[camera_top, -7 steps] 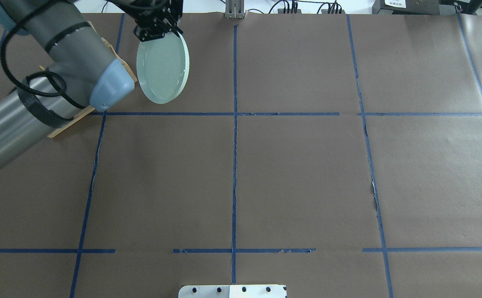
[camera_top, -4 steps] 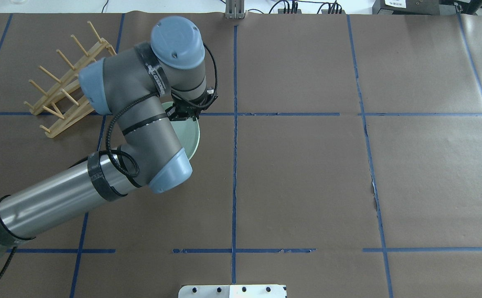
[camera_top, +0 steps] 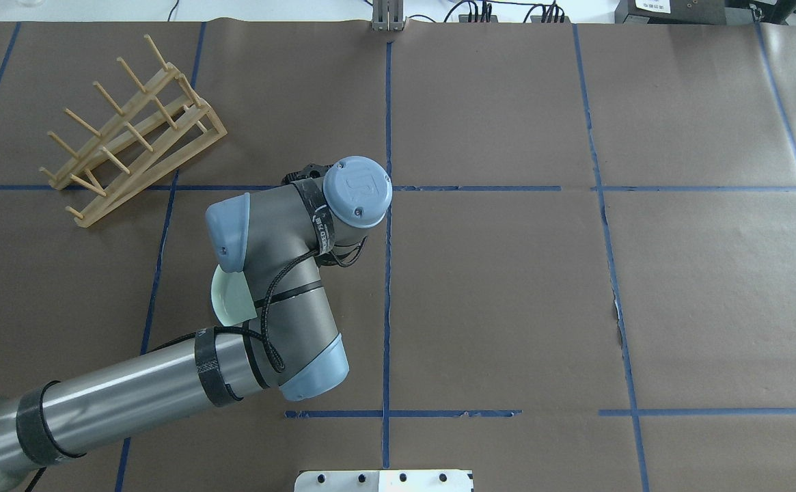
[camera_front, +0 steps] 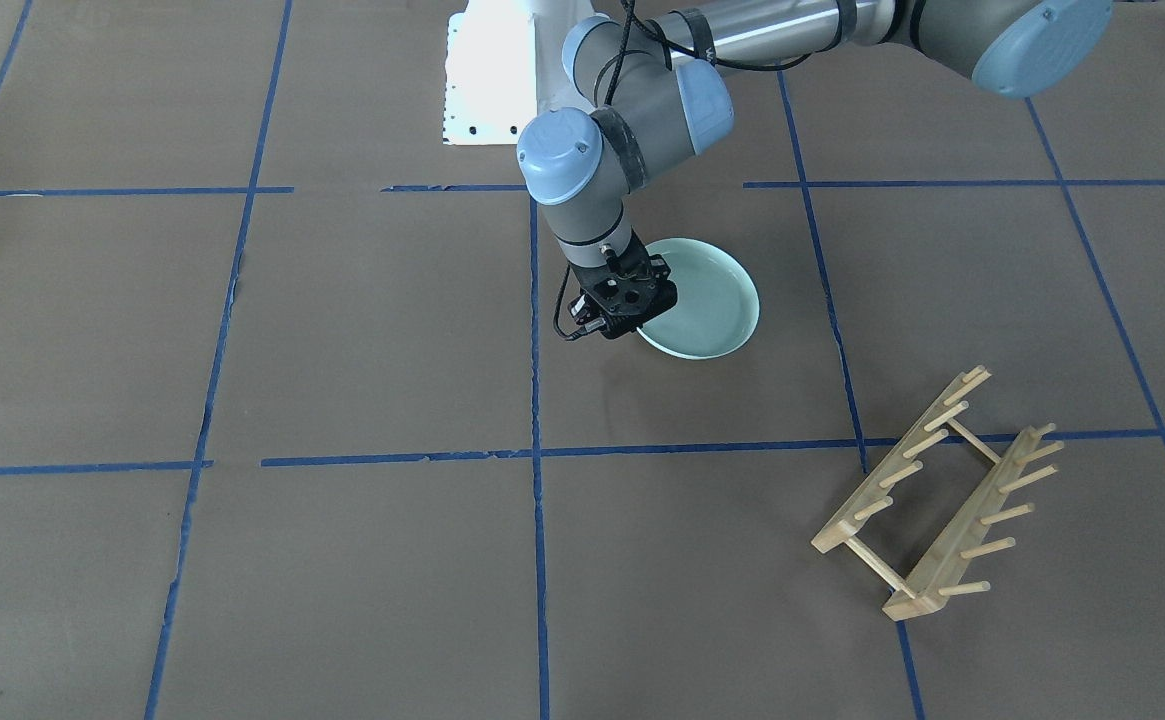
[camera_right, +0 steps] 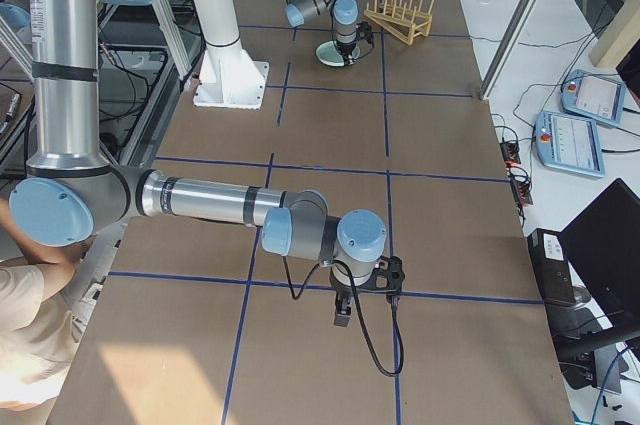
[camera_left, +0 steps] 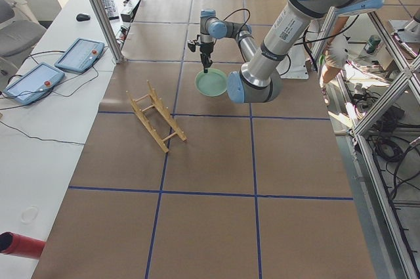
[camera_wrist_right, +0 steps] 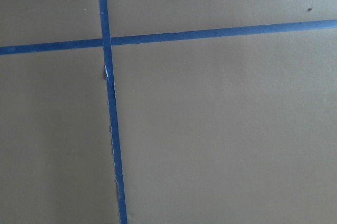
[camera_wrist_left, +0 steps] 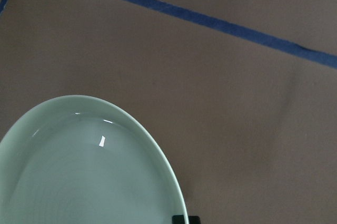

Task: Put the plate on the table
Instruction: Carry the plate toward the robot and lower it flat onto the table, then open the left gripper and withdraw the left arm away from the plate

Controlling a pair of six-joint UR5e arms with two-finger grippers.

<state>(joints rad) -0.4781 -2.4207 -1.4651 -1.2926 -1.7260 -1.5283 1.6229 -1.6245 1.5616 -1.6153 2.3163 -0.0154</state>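
Plate (camera_front: 710, 300): left gripper (camera_front: 635, 310) pinches its rim, low over table (camera_front: 342, 330). We level it, lower gently, then release. Right gripper (camera_right: 345, 305): state unclear.

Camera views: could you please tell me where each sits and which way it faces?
Front-facing: across the table, facing the left arm, whose left gripper grips the plate.
Overhead: high behind the arms, looking down; left arm hides most of the plate.
Left side: table's left end; left arm.
Right side: right end; right arm near.
Left wrist: down onto plate; both fingertips.
Right wrist: down onto table; no body.
Shared: all but right wrist show the plate.
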